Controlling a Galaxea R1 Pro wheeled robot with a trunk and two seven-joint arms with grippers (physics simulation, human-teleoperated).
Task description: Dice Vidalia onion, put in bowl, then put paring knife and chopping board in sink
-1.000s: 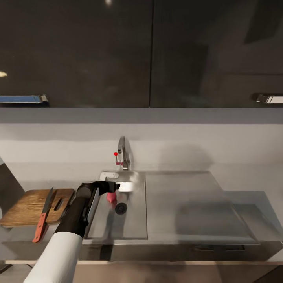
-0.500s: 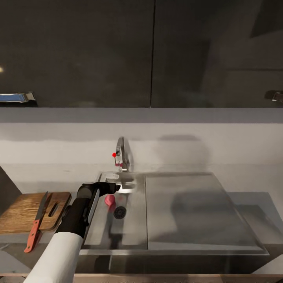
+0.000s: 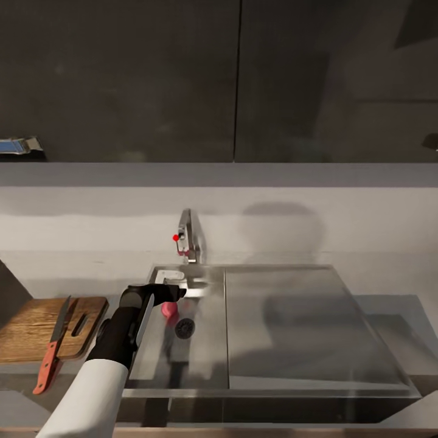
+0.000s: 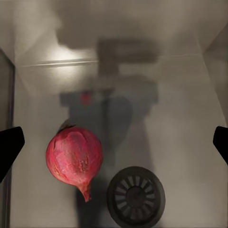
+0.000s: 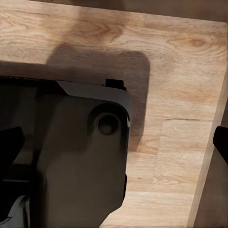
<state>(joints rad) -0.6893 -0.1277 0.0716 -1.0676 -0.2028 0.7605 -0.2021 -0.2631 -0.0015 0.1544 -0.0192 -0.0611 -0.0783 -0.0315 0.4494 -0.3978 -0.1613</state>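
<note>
Sink [image 4: 190, 95] basin: red-skinned onion [image 4: 74, 157] w/ root tip, beside drain [image 4: 137, 195].

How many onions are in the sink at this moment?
1. The onion, red-skinned, lies on the floor of the sink right beside the round drain, below the left gripper, whose jaws are open. Anything under the arm would be hidden.

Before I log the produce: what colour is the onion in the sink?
Reddish pink, with a pointed tip; the onion shows best in the left wrist view.
</note>
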